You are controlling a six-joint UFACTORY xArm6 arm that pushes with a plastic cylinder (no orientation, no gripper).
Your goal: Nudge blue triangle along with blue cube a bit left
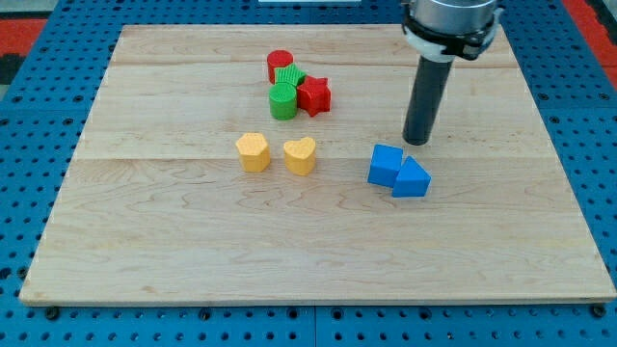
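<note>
The blue cube (386,165) and the blue triangle (412,179) lie touching each other right of the board's middle, the triangle to the cube's lower right. My tip (415,142) rests on the board just above them, slightly toward the view's top right of the cube, with a small gap to both blocks.
A yellow hexagon (253,151) and a yellow heart (300,154) sit left of the blue pair. Toward the view's top, a red cylinder (280,64), a green block (290,76), a green cylinder (282,100) and a red star (314,94) cluster together. The wooden board (145,241) lies on a blue surface.
</note>
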